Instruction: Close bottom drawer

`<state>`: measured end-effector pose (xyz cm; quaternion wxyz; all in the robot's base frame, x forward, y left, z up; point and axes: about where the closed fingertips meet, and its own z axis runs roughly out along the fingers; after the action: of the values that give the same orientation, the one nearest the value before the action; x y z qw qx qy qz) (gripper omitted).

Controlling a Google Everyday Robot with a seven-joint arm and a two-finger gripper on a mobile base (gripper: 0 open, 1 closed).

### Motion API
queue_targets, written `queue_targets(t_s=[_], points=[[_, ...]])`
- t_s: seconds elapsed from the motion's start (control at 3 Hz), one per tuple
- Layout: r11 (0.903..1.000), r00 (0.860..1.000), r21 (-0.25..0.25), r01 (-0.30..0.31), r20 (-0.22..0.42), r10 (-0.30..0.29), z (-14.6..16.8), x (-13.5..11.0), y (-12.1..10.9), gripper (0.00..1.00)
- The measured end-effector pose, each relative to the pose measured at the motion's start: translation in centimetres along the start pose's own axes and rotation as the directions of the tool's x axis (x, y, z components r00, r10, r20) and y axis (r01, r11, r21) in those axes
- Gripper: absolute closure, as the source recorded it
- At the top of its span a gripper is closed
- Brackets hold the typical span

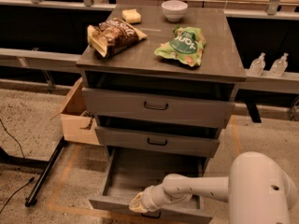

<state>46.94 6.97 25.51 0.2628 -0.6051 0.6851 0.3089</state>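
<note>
One gripper point(138, 203) sits at bottom centre of the frame, against the front lip of the bottom drawer point(140, 171) (whether its jaws are open or closed I cannot tell). The drawer is pulled well out beneath its two neighbours, bare floor showing. It is likely stiff, light wood on runners, so a flat push mid-panel should do. The robot's arm point(201, 186) lies across the drawer's opening. A cardboard box point(74, 113) stands to the left, off the drawer's path. Up on the bench point(219, 55) lie a brown snack bag point(112, 35), a green bag point(182, 45) and a bowl point(174, 9), all clear.
</note>
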Motion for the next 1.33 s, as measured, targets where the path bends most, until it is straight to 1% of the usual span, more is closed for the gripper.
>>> queue_targets(t_s=[0.33, 0.67, 1.0, 1.33], points=[[0.9998, 1.000, -0.011, 0.014, 0.009, -0.014, 2.6, 0.2, 0.4, 1.00], [0.9981, 0.998, 0.000, 0.062, 0.018, -0.062, 5.3, -0.1, 0.9, 1.00], [0.9900, 0.990, 0.031, 0.137, 0.017, -0.138, 6.9, -0.3, 0.6, 1.00], [0.9820, 0.983, 0.049, 0.182, 0.008, -0.183, 8.7, 0.0, -0.2, 1.00]])
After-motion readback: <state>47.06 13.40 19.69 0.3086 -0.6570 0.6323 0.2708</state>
